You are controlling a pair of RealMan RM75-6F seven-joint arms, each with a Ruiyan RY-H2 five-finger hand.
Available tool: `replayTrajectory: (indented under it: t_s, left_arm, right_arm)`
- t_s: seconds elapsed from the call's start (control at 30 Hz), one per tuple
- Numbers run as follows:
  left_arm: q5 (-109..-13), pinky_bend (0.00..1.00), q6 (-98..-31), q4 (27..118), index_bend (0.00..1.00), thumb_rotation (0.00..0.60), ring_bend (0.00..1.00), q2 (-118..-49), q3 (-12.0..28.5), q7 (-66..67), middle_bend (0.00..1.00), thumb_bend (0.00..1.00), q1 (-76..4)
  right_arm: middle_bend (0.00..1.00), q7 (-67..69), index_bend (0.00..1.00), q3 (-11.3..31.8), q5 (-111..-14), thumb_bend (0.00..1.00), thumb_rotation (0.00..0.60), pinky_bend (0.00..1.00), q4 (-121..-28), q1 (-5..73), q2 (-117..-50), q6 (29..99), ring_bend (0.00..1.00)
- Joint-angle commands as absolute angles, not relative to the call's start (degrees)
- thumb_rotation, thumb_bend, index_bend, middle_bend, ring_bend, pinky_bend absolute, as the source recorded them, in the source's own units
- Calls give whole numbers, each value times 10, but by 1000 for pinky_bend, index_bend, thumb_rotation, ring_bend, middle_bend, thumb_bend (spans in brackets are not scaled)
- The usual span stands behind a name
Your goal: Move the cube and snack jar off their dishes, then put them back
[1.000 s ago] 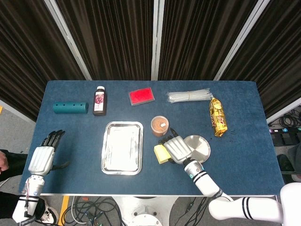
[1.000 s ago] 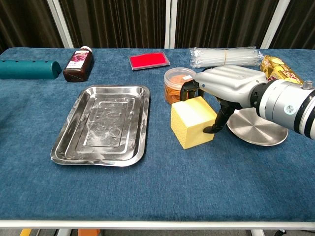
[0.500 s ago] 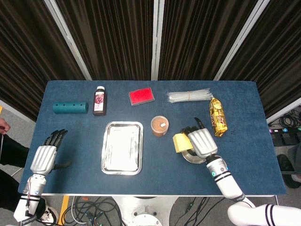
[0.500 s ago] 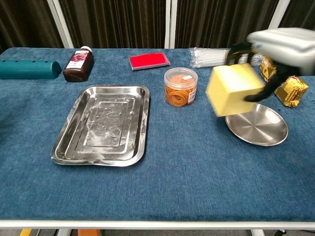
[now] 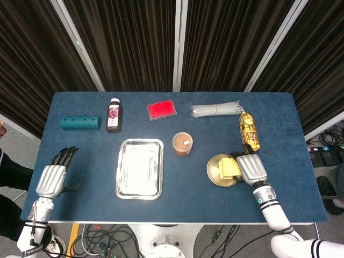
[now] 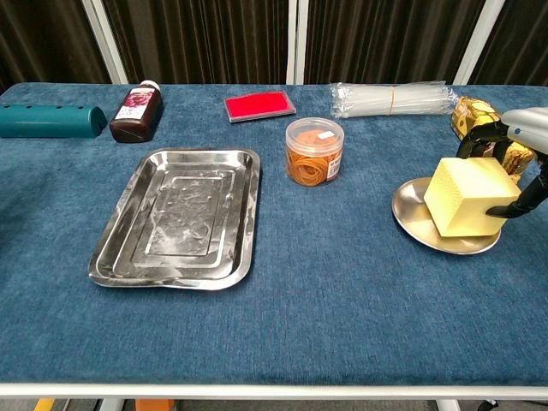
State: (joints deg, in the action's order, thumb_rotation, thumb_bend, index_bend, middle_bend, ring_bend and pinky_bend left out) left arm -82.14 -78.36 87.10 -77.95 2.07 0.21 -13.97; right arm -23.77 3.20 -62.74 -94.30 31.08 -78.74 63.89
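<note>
**Yellow cube sits on the round steel dish, right hand around it**

The cube [image 6: 467, 197] is a matte, pale yellow block with soft-looking faces and squared edges. It rests on the round dish [image 6: 418, 223], a shallow disc of brushed metal with a low rim, on the right of the blue, felt-like table [image 6: 282, 325]. The right hand [image 5: 251, 167], silver-shelled with dark fingers, wraps the cube from the right: dark fingertips [image 6: 503, 209] press its side face and others curl over its far top edge, so the hand grips the block while it sits on the dish.

The snack jar [image 6: 314, 151] is a squat, clear plastic tub with orange contents and a see-through lid. It stands upright on the cloth between the two dishes, apart from both. The rectangular tray [image 6: 180, 217], polished steel with rounded corners and a stepped, smeared floor, lies to its left with nothing in it.

The left hand [image 5: 52, 177] hovers above the table's near left edge, fingers straight and slightly spread, holding nothing.

Along the far side lie a teal cylinder [image 6: 51, 121] with small holes, a dark bottle [image 6: 135, 112] on its side, a flat red packet [image 6: 259, 106], and a banded bundle of clear straws [image 6: 392, 98]. A crinkled gold snack bag [image 5: 248, 133] lies just beyond the right hand, near the dish.
</note>
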Motion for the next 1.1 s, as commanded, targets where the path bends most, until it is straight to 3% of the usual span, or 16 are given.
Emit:
replayTrajectory:
  t_s: [0.03, 0.13, 0.23, 0.37, 0.53, 0.73, 0.87, 1.1]
  left_arm:
    - [-820, 163, -782, 867, 56, 600, 14, -782, 22, 3, 44, 1, -139]
    - [-819, 163, -779, 864, 56, 600, 14, -783, 22, 0, 44, 1, -139]
    - [-820, 163, -778, 863, 56, 600, 14, -784, 23, -2, 44, 1, -139]
    - [-822, 163, -774, 864, 55, 600, 14, -783, 28, -6, 44, 0, -143]
    - [-837, 163, -751, 876, 56, 600, 14, -771, 52, -11, 44, 0, -178]
    - [-863, 163, -675, 890, 56, 600, 14, -784, 91, -13, 44, 0, -268]
    - [-857, 162, -604, 851, 56, 600, 14, -827, 122, -36, 44, 0, -343]
    - [-825, 162, -494, 754, 55, 600, 10, -906, 154, -73, 44, 0, -452]
  right_arm:
    - [343, -212, 308, 36, -645, 93, 600, 0, -926, 310, -800, 632, 229]
    - [224, -195, 173, 36, -656, 14, 600, 0, -920, 309, -800, 625, 103]
    - [118, -178, 86, 37, -671, 0, 600, 0, -920, 307, -796, 624, 13]
    - [14, -158, 0, 39, -683, 0, 600, 0, -944, 302, -772, 622, 0]
    - [0, -139, 0, 52, -716, 0, 600, 0, -994, 274, -726, 687, 0]
    - [0, -64, 0, 64, -720, 0, 600, 0, -1042, 197, -636, 787, 0]
    - [0, 0, 0, 73, -711, 0, 600, 0, -1028, 152, -612, 833, 0]
    - [0, 43, 0, 84, -716, 0, 600, 0, -1006, 124, -607, 855, 0]
